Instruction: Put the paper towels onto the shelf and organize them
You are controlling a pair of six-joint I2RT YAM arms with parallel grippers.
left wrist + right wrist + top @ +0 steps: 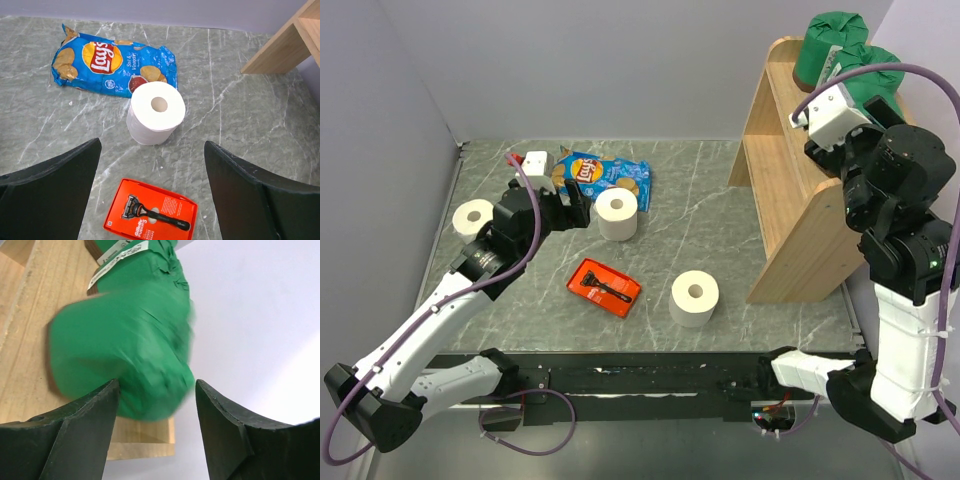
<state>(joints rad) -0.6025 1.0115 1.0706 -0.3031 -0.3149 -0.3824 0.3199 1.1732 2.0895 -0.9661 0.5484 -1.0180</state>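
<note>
Shelf (790, 200) top holds three green rolls (830, 45); right claw (156, 383) straddles one, grip unclear. Left claw (151, 144) gapes open. Tray (620, 303) holds razor (603, 287).

The green roll (125, 350) is blurred up close; overhead, the right arm (895, 190) half hides it.
</note>
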